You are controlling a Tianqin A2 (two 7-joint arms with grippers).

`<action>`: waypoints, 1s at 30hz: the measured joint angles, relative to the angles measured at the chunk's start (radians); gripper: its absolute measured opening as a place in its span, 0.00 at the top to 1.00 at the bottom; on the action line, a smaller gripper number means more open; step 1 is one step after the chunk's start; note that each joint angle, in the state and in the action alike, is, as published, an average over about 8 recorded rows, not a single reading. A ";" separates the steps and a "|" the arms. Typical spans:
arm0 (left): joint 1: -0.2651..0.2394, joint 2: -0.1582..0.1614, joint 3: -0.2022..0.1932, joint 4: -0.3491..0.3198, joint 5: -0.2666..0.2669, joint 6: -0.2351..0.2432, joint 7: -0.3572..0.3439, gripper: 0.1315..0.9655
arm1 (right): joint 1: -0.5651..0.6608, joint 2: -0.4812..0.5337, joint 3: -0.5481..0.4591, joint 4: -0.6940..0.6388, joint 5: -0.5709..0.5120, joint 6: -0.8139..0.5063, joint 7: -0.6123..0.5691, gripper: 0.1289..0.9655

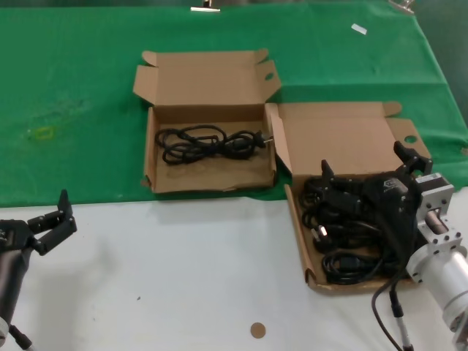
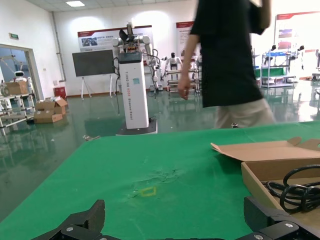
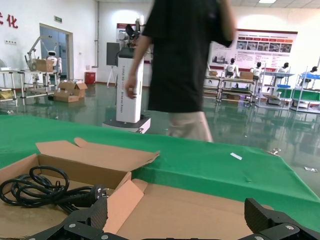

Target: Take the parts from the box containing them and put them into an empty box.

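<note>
Several coiled black power cables, the parts (image 1: pixel 344 234), fill the brown box (image 1: pixel 295 219) at the right, whose lid lies open behind it. My right gripper (image 1: pixel 365 159) hovers open just above those cables, holding nothing. One more cable bundle (image 1: pixel 208 142) lies in the second box (image 1: pixel 212 183), which stands on the green cloth at the back centre. The right wrist view shows that bundle (image 3: pixel 40 187) left of the flat lid (image 3: pixel 200 210). At the front left my left gripper (image 1: pixel 55 219) rests open and holds nothing. From its wrist view, the second box's (image 2: pixel 280 165) cable (image 2: pixel 300 187) shows.
The near half of the table is white, the far half covered in green cloth (image 1: pixel 73 88). A small brown disc (image 1: pixel 257 330) lies near the front edge. A white scrap (image 1: pixel 358 29) sits far back. A person (image 2: pixel 227 60) walks behind the table.
</note>
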 joint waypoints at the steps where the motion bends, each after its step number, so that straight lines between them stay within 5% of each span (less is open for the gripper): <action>1: 0.000 0.000 0.000 0.000 0.000 0.000 0.000 0.00 | 0.000 0.000 0.000 0.000 0.000 0.000 0.000 0.00; 30: 0.000 0.000 0.000 0.000 0.000 0.000 0.000 0.00 | 0.000 0.000 0.000 0.000 0.000 0.000 0.000 0.00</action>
